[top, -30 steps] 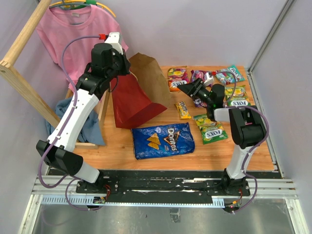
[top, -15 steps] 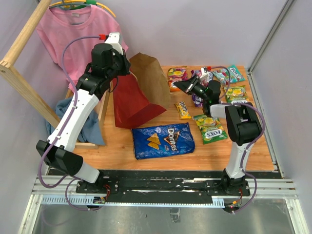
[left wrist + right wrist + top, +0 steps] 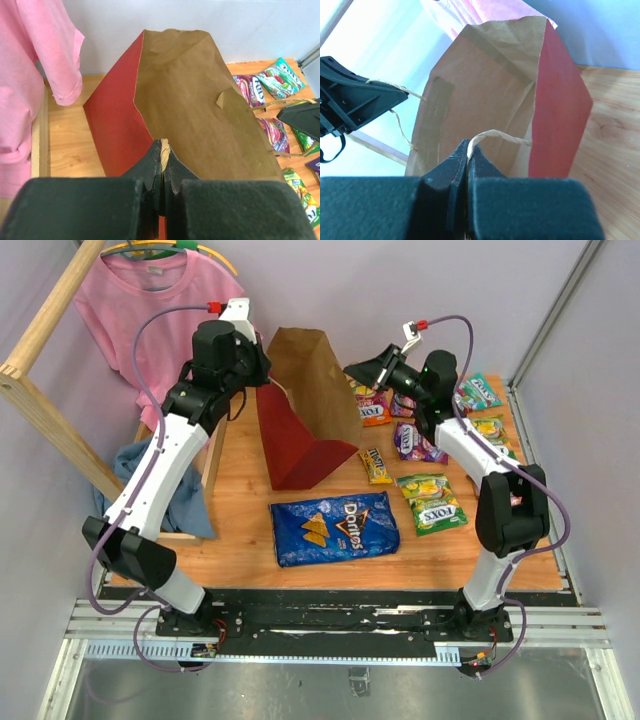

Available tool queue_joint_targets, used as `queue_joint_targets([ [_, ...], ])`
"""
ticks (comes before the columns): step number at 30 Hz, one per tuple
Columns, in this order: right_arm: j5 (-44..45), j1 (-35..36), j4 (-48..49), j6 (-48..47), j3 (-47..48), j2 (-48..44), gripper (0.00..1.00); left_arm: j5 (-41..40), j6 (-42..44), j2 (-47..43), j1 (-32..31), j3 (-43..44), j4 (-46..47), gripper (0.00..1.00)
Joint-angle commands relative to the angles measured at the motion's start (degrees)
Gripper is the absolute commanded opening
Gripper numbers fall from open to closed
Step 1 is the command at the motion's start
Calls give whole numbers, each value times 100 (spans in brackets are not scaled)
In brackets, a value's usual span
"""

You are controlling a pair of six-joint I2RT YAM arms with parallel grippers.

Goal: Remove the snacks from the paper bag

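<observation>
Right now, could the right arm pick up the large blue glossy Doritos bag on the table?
Probably not yet: the right gripper is shut on the thin handle of the dark red paper bag. The Doritos bag itself lies uncovered.

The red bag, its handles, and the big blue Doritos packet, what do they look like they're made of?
Paper bag: stiff kraft paper, matte brown inside and dull red outside, with sharp creases.
Its loop handle: probably twisted paper cord, since it looks tan and fibrous.
Doritos packet: likely plastic film, glossy and slightly crinkled.
</observation>
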Motion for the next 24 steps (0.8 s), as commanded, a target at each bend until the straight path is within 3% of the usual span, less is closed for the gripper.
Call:
queue_joint_targets([
  [1, -84, 69, -1292, -521, 764, 142, 1, -63, 131, 310, 47, 403, 247, 2],
  [16, 162, 159, -3669, -1484, 2971, 1212, 1, 708, 81, 1345, 287, 591, 798, 2],
  [24, 145, 170, -4024, -1592, 3325, 1514, 1, 726, -31, 1494, 355, 456, 923, 7],
])
